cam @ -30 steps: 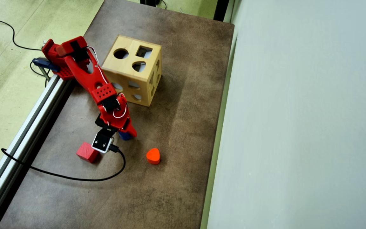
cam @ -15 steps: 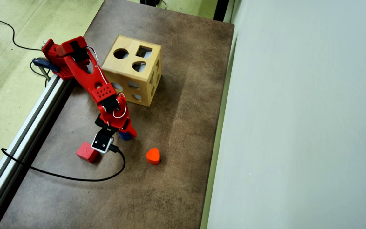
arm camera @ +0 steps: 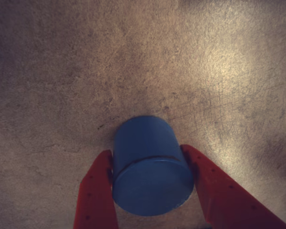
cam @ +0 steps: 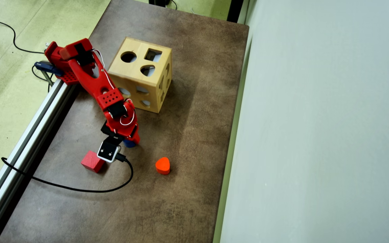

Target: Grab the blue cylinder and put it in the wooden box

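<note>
Red gripper (arm camera: pixel 150 160) — fingers (both) tight against the blue cylinder (arm camera: pixel 150 167) — on the table (arm camera: pixel 62 62).

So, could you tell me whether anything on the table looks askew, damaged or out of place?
Nothing stands out. The small blue cylinder sits between the red gripper's fingers, and the large light-wood box, red cube and orange rounded-triangle block look intact.

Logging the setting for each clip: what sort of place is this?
Probably a lab or workshop: a brown table beside green floor, an aluminium rail carrying the red arm, cables, and a wooden box.
</note>
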`<state>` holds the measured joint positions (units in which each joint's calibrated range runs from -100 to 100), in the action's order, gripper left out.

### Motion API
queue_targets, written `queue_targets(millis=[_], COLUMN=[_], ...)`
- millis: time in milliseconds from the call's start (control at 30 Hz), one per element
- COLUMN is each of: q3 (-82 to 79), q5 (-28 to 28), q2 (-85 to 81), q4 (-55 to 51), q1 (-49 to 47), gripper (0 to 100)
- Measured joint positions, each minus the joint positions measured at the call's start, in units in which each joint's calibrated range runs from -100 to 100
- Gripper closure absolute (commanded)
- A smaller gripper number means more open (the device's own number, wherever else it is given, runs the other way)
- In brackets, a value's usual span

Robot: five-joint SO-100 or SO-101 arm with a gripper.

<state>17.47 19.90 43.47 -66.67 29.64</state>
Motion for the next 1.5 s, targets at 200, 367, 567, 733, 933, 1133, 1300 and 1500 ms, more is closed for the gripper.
queue_targets(millis=[200, 367, 567, 733, 933, 1133, 1300, 1500], q3=[0.00, 0.00, 0.00, 0.00, 0.00, 0.00, 0.00, 0.00], q5=[0.00, 0.00, 0.00, 0.00, 0.00, 0.00, 0.00, -1.56], q2=[0.00, 0.00, 0.00, 0.00, -0.08, -0.08, -1.53, -2.46], q4=[0.00, 0.00, 0.00, 0.00, 0.00, 0.00, 0.00, 0.00], q1=[0.00, 0.00, 0.00, 0.22, 0.22, 0.22, 0.22, 0.22], gripper=[82, 93, 96, 96, 97, 97, 97, 97])
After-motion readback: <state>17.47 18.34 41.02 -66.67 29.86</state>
